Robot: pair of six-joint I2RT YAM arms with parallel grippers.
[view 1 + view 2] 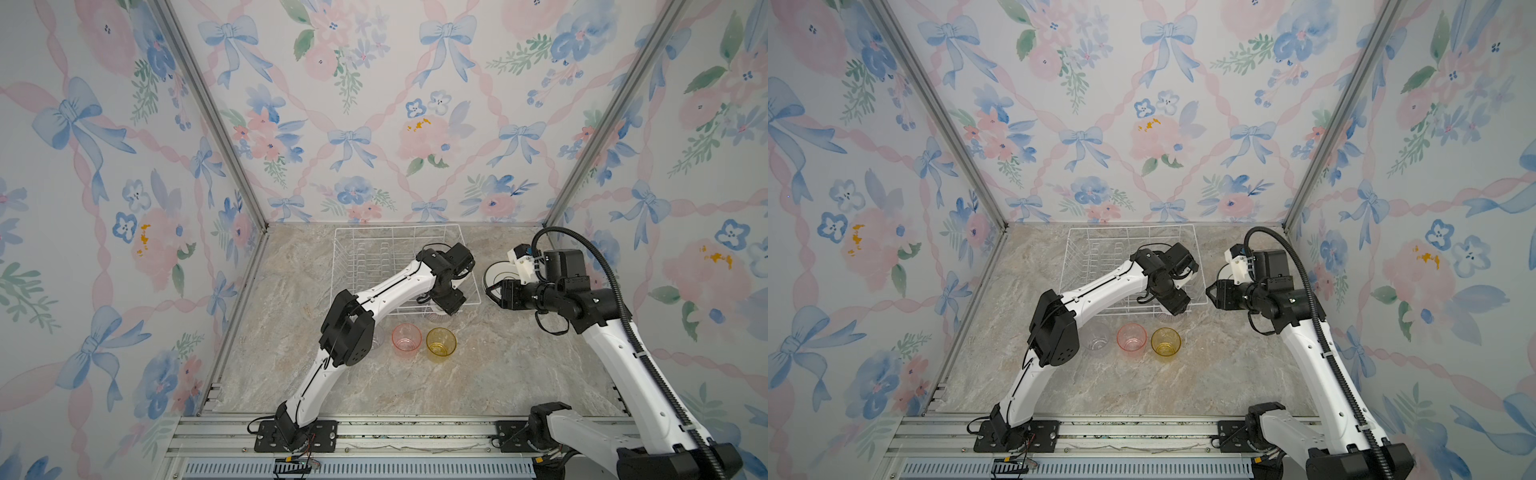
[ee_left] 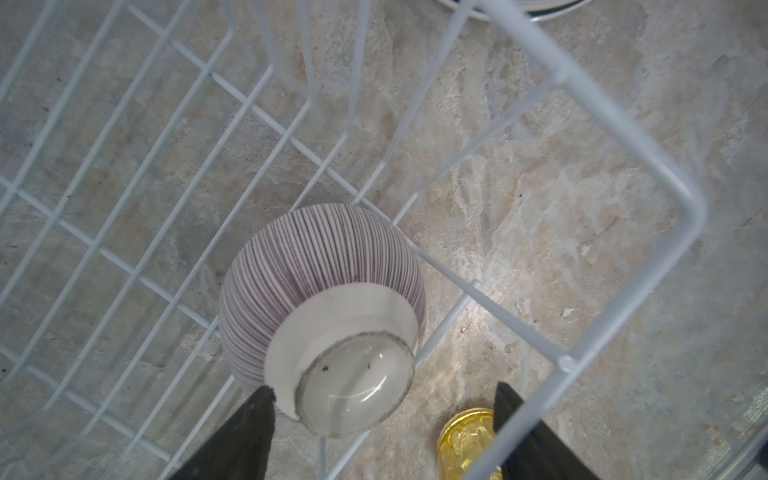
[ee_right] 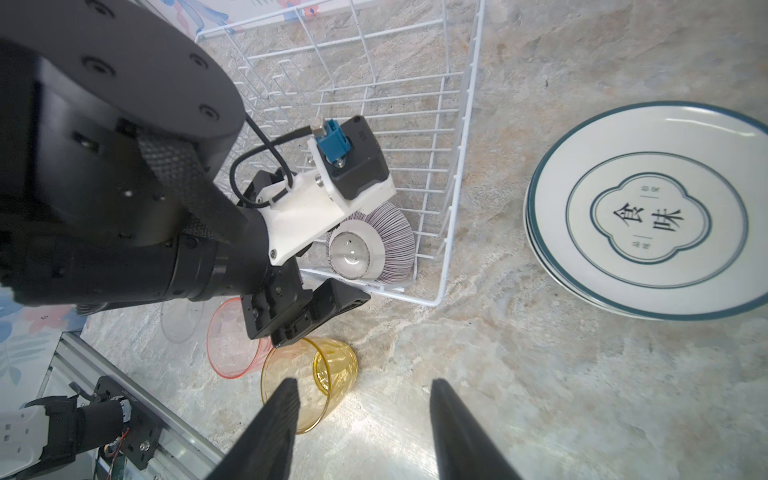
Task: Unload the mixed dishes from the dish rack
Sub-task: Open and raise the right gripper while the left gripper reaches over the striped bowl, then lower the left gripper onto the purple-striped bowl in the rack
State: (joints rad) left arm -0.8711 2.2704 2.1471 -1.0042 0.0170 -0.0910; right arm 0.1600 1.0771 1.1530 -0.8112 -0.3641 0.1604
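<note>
in both top views the dish rack (image 1: 340, 266) stands at the middle of the surface's (image 1: 415, 386) far edge. the left tool (image 1: 448, 305) hangs over the rack's near right corner; its width cannot be told from here. just off the rack's near side three tumblers stand upright in a row: the clear tumbler (image 1: 1098, 338), the pink tumbler (image 1: 406, 338) and the yellow tumbler (image 1: 441, 342). the plates (image 1: 498, 274) lie stacked between the rack's right side and the surface's right edge, with the right tool (image 1: 492, 296) up near their left rim.

in the left wrist view the striped bowl (image 2: 320, 286) sits upside down on the rack's floor wires in that corner. the left tool's jaws stand wide on either side of its foot ring. one fingertip (image 2: 262, 405) is at the bowl's side and the other is clear of it, so nothing is gripped.

in the right wrist view the right tool (image 3: 365, 384) stands wide with only bare surface between its jaws. the yellow tumbler is on the surface well below the fingers. the dark-rimmed plates lie flat, apart from the rack.
</note>
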